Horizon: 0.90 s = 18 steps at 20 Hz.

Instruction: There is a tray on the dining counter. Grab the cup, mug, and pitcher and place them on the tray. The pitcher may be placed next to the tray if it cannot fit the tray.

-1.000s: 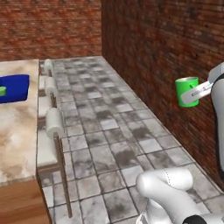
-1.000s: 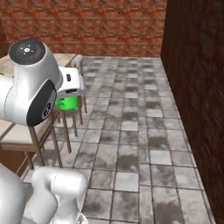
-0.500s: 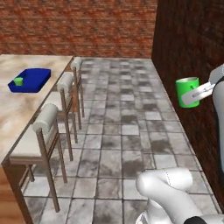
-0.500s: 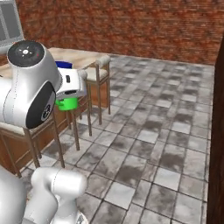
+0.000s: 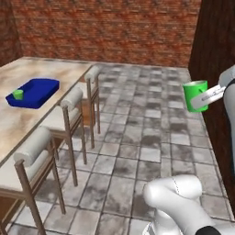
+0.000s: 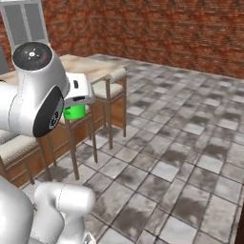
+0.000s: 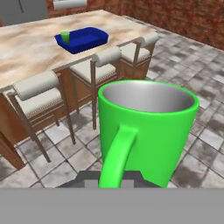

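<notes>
Gripper (image 5: 205,97) clamping the mug (image 5: 195,95), carrying it aloft over floor tiles, well apart from the tray (image 5: 33,92); cup (image 5: 18,94) sitting in tray; next: closing on dining counter (image 5: 13,120), lowering mug beside cup.

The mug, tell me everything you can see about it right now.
The mug is bright green outside, with a loop handle on its side and a dull grey, metal-looking inside that is empty. It is upright, carried in the air over the tiled floor, off to the side of the counter and its stools. The hand is shut on it; the exact contact isn't visible. It isn't on the tray yet.
</notes>
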Available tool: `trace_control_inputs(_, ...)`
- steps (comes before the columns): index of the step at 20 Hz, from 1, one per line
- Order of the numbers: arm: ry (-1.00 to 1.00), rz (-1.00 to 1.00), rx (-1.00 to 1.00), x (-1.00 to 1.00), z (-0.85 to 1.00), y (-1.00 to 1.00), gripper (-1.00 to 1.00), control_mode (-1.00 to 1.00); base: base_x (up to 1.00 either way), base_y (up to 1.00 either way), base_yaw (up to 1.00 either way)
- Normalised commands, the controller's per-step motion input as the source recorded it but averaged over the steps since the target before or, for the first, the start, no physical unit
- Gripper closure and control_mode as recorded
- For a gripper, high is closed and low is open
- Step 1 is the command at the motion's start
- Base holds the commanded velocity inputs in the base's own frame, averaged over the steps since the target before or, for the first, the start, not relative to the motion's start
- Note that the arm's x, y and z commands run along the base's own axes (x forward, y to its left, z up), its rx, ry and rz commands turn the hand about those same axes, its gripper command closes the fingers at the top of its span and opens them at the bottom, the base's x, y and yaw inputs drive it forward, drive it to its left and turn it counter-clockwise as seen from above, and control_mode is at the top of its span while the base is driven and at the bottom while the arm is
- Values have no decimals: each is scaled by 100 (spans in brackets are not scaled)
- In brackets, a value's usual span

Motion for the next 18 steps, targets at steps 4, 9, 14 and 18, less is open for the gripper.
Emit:
trace_control_inputs(4,0,0,0,0,0,0,100,100,100,-22,13)
trace_control_inputs(9,0,0,0,0,0,0,100,100,100,-50,19)
trace_control_inputs(14,0,0,0,0,0,0,100,100,100,-69,31)
trace_control_inputs(18,0,0,0,0,0,0,100,100,100,-67,37)
